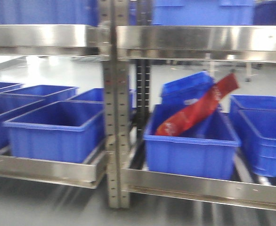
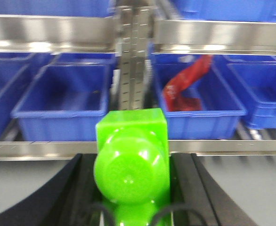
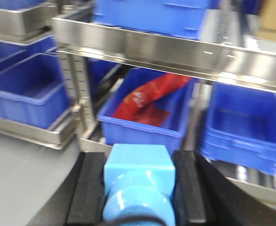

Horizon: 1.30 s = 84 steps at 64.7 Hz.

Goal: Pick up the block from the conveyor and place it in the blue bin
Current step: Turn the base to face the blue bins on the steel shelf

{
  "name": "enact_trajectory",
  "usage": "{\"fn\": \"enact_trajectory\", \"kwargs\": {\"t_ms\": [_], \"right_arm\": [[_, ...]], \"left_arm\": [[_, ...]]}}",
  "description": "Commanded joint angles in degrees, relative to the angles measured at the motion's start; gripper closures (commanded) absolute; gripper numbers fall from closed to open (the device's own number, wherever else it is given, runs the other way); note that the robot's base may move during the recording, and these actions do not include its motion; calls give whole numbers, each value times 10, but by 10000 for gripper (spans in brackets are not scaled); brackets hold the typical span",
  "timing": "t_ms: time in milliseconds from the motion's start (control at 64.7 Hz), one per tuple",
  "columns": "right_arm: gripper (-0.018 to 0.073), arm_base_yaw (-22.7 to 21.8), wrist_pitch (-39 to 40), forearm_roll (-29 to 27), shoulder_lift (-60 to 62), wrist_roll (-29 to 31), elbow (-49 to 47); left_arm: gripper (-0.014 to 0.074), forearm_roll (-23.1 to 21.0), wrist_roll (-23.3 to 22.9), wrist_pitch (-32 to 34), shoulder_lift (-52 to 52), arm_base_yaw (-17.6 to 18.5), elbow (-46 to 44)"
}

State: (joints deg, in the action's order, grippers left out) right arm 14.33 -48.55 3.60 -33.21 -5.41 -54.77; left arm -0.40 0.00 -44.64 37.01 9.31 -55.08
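Note:
My left gripper [image 2: 132, 162] is shut on a bright green block [image 2: 131, 160], held in the air in front of a steel rack. My right gripper [image 3: 139, 174] is shut on a light blue block [image 3: 138, 176], also in front of the rack. A blue bin [image 1: 190, 141] with a red packet [image 1: 199, 110] in it stands on the lower shelf; it also shows in the left wrist view [image 2: 199, 101] and the right wrist view [image 3: 147, 117]. An empty blue bin [image 1: 55, 129] stands left of the rack post, seen too in the left wrist view [image 2: 62, 101]. The conveyor is out of view.
A perforated steel post [image 1: 117, 117] divides the rack. A steel upper shelf [image 1: 199, 40] runs overhead with more blue bins on it. Further blue bins stand at the far left [image 1: 1, 108] and far right [image 1: 265, 132]. Grey floor [image 1: 44, 202] lies below.

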Motion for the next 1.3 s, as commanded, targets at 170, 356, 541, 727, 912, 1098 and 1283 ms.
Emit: {"fn": "enact_trajectory", "kwargs": {"t_ms": [170,356,541,727,912,1098,1283], "right_arm": [[713,1,14,7,2,4,-4],[713,1,14,7,2,4,-4],[713,1,14,7,2,4,-4],[713,1,14,7,2,4,-4],[713,1,14,7,2,4,-4],[713,1,14,7,2,4,-4],[713,1,14,7,2,4,-4]], "left_arm": [[707,-4,0,11,-4,4,-5],[707,-4,0,11,-4,4,-5],[707,-4,0,11,-4,4,-5],[707,-4,0,11,-4,4,-5],[707,-4,0,11,-4,4,-5],[707,-4,0,11,-4,4,-5],[707,-4,0,11,-4,4,-5]]}}
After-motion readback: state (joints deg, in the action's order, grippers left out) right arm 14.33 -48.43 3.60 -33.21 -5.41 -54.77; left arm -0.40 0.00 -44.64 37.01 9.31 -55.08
